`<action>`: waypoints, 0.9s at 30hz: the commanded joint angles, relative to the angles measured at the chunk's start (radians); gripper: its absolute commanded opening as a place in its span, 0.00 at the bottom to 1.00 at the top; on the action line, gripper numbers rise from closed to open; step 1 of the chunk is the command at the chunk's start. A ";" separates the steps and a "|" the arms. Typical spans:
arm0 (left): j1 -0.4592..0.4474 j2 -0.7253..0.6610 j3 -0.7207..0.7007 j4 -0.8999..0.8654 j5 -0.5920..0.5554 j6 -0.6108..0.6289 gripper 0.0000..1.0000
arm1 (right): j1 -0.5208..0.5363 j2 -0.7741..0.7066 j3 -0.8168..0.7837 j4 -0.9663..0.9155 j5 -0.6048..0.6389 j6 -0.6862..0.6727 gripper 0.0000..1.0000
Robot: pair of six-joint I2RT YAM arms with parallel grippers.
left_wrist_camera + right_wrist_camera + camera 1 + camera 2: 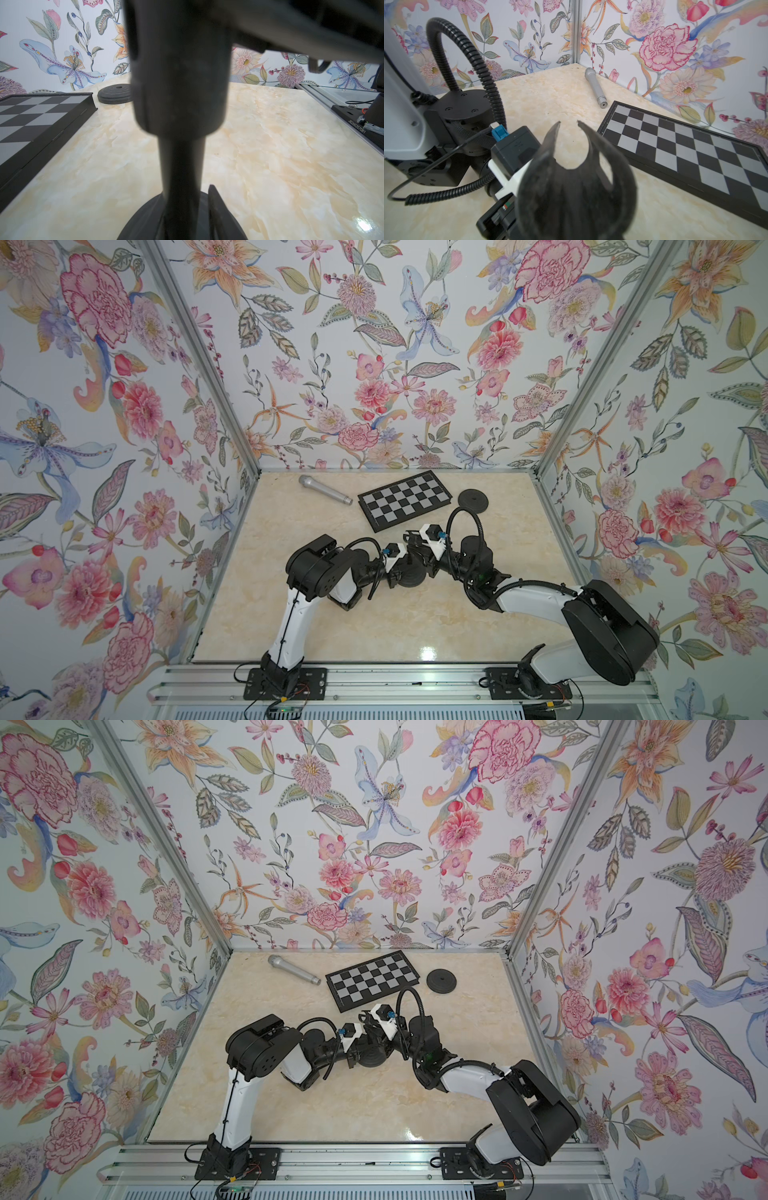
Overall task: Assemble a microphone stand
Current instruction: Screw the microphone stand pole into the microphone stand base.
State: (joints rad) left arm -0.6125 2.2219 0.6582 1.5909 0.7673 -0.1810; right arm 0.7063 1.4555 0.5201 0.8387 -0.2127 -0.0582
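A black stand pole (180, 87) rises upright from a round black base (411, 578) in the middle of the table. My left gripper (400, 569) straddles the pole low down, just above the base (145, 220). One of its fingers (216, 207) stands a sliver off the pole; the other is hidden behind it. My right gripper (417, 551) is shut on the black forked microphone clip (571, 166) at the pole's top, and the clip hides its fingers. The silver microphone (324, 488) lies at the back left.
A black and grey chessboard (405, 499) lies at the back middle, just behind both grippers. A second black disc (473, 501) sits to its right. The left arm's cable loop (467, 62) arches close beside the right wrist.
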 commanded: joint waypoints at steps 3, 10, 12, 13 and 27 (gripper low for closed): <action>0.007 0.017 -0.026 0.251 -0.049 -0.015 0.30 | 0.088 0.017 -0.071 -0.017 0.322 0.170 0.00; 0.012 0.044 -0.023 0.250 -0.026 -0.026 0.22 | 0.021 -0.041 -0.014 -0.125 -0.132 -0.127 0.41; 0.012 0.054 -0.019 0.251 -0.007 -0.026 0.21 | -0.035 -0.058 -0.002 -0.169 -0.285 -0.188 0.43; 0.012 0.057 -0.018 0.251 -0.001 -0.026 0.21 | -0.051 -0.066 0.002 -0.179 -0.342 -0.205 0.44; 0.016 0.072 -0.021 0.250 0.055 -0.021 0.23 | -0.215 0.112 0.227 -0.289 -0.690 -0.332 0.47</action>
State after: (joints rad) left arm -0.6003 2.2459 0.6441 1.5948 0.7757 -0.1909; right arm 0.4969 1.5196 0.7136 0.5785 -0.8036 -0.3470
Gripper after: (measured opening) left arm 0.224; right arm 0.478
